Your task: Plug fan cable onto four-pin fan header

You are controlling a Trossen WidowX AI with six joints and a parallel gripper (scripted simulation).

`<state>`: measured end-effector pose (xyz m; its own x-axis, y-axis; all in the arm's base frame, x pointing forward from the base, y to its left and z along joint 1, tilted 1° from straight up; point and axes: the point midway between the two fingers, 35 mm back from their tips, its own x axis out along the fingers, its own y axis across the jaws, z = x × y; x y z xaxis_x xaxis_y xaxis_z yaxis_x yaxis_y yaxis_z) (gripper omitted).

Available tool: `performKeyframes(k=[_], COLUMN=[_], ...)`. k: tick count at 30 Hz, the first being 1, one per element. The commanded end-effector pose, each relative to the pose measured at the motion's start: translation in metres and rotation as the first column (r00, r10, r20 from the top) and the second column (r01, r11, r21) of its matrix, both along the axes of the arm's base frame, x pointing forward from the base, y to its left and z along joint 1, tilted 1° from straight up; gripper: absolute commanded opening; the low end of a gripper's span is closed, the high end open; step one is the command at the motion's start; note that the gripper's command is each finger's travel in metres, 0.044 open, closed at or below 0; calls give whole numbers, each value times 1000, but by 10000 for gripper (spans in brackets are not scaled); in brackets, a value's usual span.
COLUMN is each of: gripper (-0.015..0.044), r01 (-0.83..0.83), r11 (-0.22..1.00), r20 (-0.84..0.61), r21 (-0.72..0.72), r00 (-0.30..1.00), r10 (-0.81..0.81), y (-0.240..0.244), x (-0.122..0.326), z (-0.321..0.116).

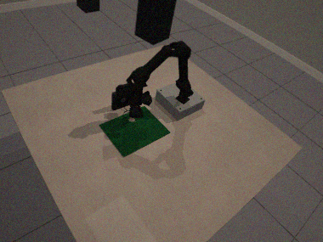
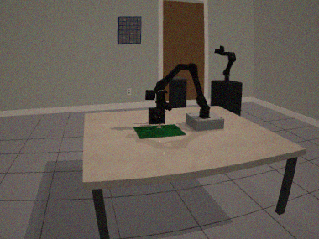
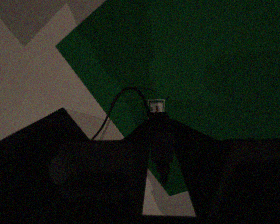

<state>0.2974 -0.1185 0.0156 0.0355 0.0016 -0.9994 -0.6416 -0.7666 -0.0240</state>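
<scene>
While the hand (image 1: 135, 115) (image 2: 158, 122) (image 3: 159, 123) grips the dark plug; the pale header (image 3: 156, 103) shows just beside.

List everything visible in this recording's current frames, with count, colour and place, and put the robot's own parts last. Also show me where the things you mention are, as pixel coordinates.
table (image 1: 221, 154) (image 2: 193, 156): one, pale wood top, dark legs, centre
board (image 1: 146, 134) (image 2: 168, 132) (image 3: 215, 65): one, green, on the table
header (image 3: 157, 105): one, whitish, on the board
cable (image 3: 131, 88): one, black, looping left of the header
door (image 2: 183, 43): one, brown, back wall
wall panel (image 2: 129, 30): one, blue, left of the door
outlet (image 2: 128, 91): one, white, below the panel
pedestals (image 1: 155, 15) (image 2: 227, 95): two, black, behind the table
second arm (image 2: 231, 59): one, black, on the right pedestal
base box (image 1: 193, 108) (image 2: 206, 123): one, grey, on the table
arm (image 1: 155, 64) (image 2: 174, 73): one, black, above the base box
end effector (image 1: 136, 115) (image 2: 159, 124) (image 3: 159, 123): one, black, over the board, shut on the plug
</scene>
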Motion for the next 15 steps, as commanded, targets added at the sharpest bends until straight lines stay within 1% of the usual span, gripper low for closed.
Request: performKeyframes(k=[1, 15], gripper=[0, 0], r01=[3, 7], r11=[1000, 1000], r20=[-5, -5], r21=[4, 4], r00=[1000, 1000], r10=[-3, -7], y=[1, 1], x=[-2, 0], z=[-7, -7])
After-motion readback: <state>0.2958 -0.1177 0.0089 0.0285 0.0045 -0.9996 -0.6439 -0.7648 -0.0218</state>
